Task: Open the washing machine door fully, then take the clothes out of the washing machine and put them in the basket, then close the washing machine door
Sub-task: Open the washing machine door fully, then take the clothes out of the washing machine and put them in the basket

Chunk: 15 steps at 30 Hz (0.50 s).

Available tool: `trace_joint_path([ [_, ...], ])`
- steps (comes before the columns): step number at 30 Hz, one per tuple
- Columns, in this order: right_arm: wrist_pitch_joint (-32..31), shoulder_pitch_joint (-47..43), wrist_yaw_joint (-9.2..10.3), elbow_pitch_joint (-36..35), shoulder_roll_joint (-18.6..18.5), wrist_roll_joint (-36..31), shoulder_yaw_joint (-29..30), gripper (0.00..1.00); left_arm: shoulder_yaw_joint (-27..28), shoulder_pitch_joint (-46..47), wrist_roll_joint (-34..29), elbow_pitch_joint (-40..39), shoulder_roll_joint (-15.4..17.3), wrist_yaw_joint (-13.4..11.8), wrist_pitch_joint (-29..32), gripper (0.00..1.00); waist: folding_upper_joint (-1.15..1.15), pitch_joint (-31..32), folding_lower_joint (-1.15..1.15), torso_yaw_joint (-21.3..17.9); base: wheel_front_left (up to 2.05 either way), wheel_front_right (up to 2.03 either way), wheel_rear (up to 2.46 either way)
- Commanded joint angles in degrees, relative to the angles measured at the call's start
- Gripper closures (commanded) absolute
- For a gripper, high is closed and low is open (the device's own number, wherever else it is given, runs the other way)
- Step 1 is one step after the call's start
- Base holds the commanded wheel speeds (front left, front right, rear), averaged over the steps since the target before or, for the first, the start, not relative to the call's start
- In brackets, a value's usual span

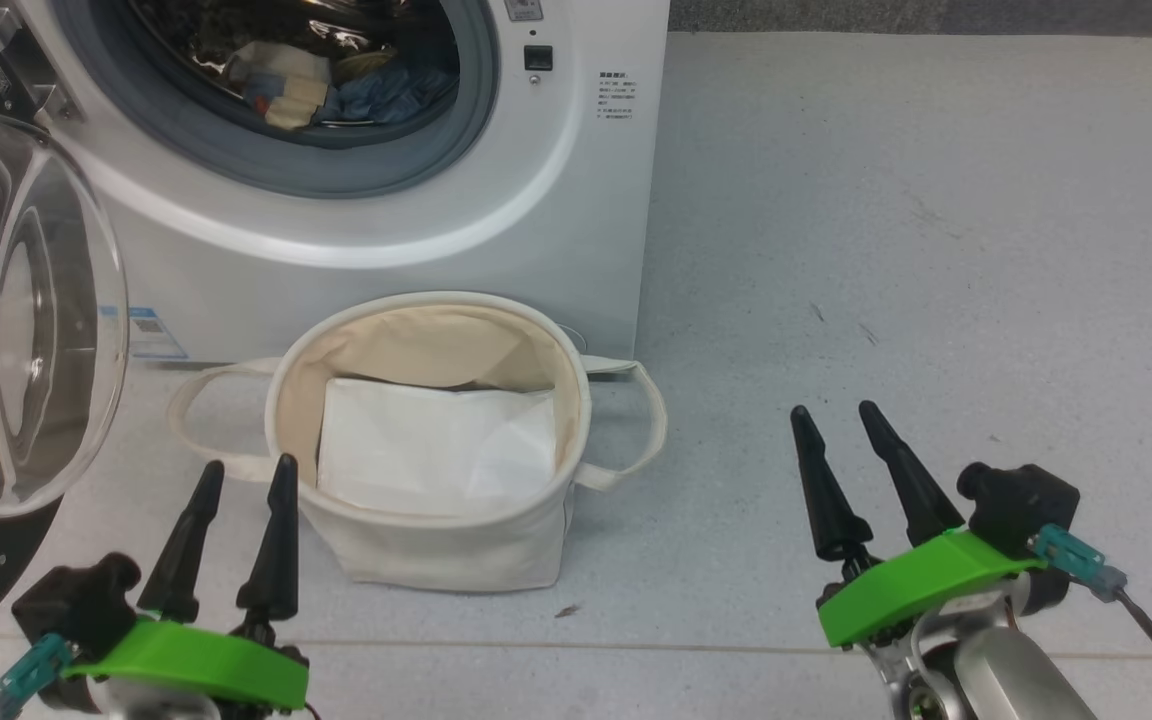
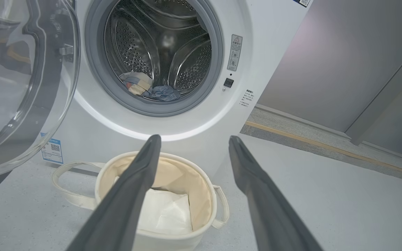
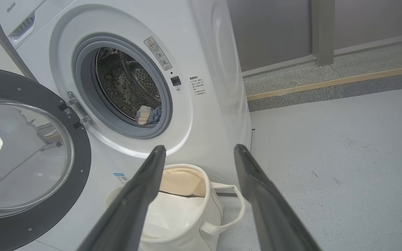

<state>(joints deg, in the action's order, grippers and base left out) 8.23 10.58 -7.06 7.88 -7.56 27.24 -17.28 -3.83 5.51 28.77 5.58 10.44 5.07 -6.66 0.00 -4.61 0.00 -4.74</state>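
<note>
The white washing machine (image 1: 576,190) stands ahead with its door (image 1: 26,320) swung open to the left, glass bowl bulging outward. Blue and cream clothes (image 1: 336,90) lie at the bottom of the steel drum, also seen as clothes (image 2: 148,89) and clothes (image 3: 147,115) from the wrists. The cream basket (image 1: 436,550) sits on the floor right below the porthole, holding a flat white sheet. My left gripper (image 1: 246,480) is open beside the basket's left rim. My right gripper (image 1: 836,415) is open over bare floor to the basket's right. Both hold nothing.
The open door (image 3: 30,216) juts out over the floor at the left, close to my left arm. Grey speckled floor (image 1: 936,250) stretches to the right. A grey wall and a raised kerb with a yellow strip (image 3: 326,83) run behind the machine.
</note>
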Motion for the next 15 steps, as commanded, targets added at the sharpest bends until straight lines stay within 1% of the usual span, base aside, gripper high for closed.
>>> trace_joint_path([
  [1,0.4,2.1,-0.43,-2.2,-0.2,-0.5,-0.7,0.00,1.8,1.2,-0.5,-2.4,0.8,0.0,-0.2,0.00,0.00,0.0,0.00,0.0,0.00,0.00,0.00],
  [10,0.4,2.5,-0.43,-2.5,-0.1,-1.1,0.0,0.00,0.9,1.0,-0.6,-3.1,1.3,0.2,-0.3,0.00,0.00,0.0,0.00,-0.1,0.00,0.00,0.00],
  [15,0.4,2.6,-0.43,-2.5,0.1,-1.6,0.9,0.00,0.5,1.1,-0.8,-3.0,1.5,0.1,-0.2,0.00,0.00,0.0,0.00,0.0,0.29,-0.17,-0.12],
])
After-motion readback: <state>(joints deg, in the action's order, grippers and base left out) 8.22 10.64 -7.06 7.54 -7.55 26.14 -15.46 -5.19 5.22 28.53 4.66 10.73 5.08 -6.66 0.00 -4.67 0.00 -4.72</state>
